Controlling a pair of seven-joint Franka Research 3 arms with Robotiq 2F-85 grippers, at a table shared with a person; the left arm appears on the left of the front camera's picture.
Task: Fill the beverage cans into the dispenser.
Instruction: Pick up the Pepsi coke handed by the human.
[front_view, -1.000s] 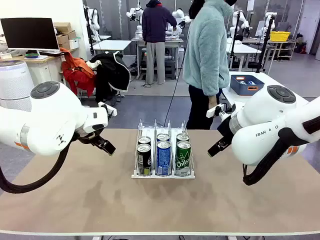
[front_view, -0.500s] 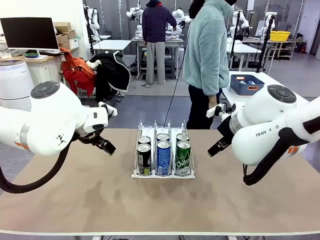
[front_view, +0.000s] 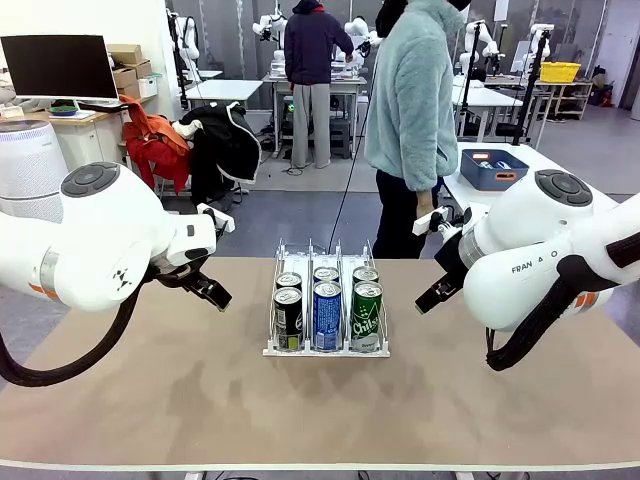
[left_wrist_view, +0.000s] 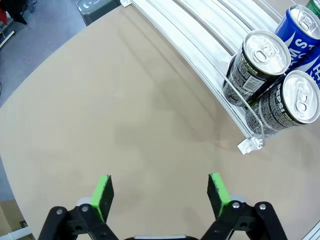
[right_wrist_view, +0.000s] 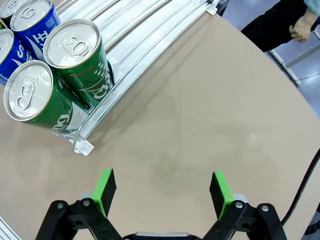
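The dispenser stands at the middle of the table. It has a white plastic base, clear plastic dividers and thin wire hoops, which form three straight lanes. Six slim aluminium cylinders with shiny silver tops and pull tabs stand upright in it. They are set two to a lane, one behind the other, crowded at the near end. Two black-and-green cans fill the lane toward 9 o'clock. Two blue cans with white lettering fill the middle lane, and two green cans with white script fill the lane toward 3 o'clock. The table top is flat, matt and tan, with a pale edge.

The left pincer hangs at the dispenser's 9 o'clock, above the table and well apart from the rack. Its black fingers are spread and grip nothing. In the left wrist view its green pads stand wide over plain tan surface, and the black-and-green pair sits at 2 o'clock behind a wire stop.

The right pincer hangs at the dispenser's 3 o'clock, likewise spread and holding nothing. In the right wrist view the green pair sits at 10 o'clock against a clear divider.

A person in a fleecy pale teal jacket stands beyond the far edge at 12 o'clock. One hand shows at 1 o'clock in the right wrist view.
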